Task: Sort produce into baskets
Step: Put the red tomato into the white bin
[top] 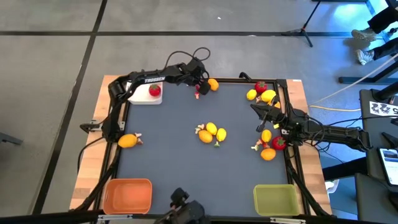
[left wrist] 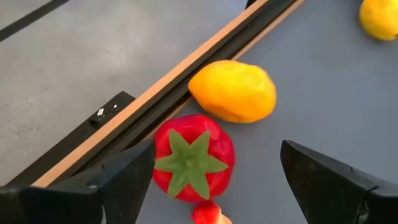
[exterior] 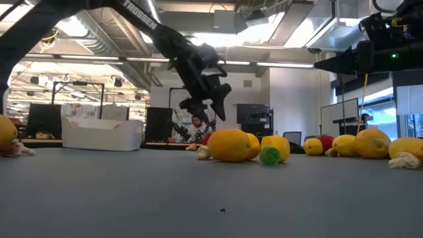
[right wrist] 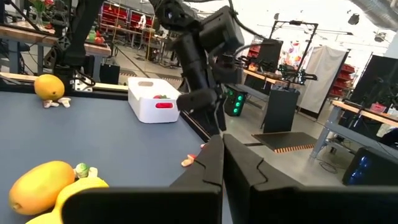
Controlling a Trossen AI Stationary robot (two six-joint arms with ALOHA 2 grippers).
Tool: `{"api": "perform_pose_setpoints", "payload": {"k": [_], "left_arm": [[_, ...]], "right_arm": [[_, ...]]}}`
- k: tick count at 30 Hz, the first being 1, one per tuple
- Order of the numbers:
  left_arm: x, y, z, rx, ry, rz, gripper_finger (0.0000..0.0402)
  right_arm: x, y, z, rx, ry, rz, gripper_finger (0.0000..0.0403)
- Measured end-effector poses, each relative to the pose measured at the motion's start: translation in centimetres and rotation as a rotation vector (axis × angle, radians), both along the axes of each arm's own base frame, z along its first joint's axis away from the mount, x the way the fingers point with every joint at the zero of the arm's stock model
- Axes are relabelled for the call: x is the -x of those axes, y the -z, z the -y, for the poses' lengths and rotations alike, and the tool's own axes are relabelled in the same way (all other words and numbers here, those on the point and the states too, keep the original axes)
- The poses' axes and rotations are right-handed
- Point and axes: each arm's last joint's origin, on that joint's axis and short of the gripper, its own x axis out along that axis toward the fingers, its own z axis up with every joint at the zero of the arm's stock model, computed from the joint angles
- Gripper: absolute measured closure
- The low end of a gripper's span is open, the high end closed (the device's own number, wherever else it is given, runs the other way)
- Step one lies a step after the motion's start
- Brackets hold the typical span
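My left gripper (left wrist: 216, 152) is open at the table's far edge, slanting down over a red strawberry with a green top (left wrist: 193, 158). Its fingers stand on either side of the strawberry, apart from it. The strawberry lies on the mat beside an orange fruit (left wrist: 233, 90), with a small red bit (left wrist: 208, 214) next to it. In the high view the gripper (top: 200, 84) is just left of the orange fruit (top: 213, 84). My right gripper (top: 256, 109) is shut and holds nothing, waiting level at the table's right side.
The white basket (top: 142, 97) at the far left holds a strawberry (top: 154, 91). The orange basket (top: 127, 194) and the green basket (top: 275, 199) stand at the near edge. Lemons lie mid-table (top: 211, 132). More fruit lies at the far right (top: 261, 92), near right (top: 270, 148) and left (top: 127, 141).
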Motion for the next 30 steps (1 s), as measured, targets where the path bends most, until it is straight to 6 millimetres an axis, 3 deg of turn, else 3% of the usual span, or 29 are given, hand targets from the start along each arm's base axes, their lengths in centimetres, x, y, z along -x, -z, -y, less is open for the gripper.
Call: {"api": "perform_pose_setpoints", "payload": {"k": [10, 19, 30], "left_arm": [[-0.2, 3.2, -1.3, 0.004, -0.029, -0.052, 0.0061], [-0.5, 4.6, -1.2, 0.058, -0.007, -0.046, 0.0062], [-0.5, 4.7, -1.2, 0.059, -0.008, -0.043, 0.0129]], "right_arm": [[0.0, 0.1, 0.0, -0.001, 0.0, -0.007, 0.0397], [0.0, 0.2, 0.0, -0.004, 0.0, -0.018, 0.0397], [0.0, 0.2, 0.0, -0.004, 0.0, -0.02, 0.0397]]}}
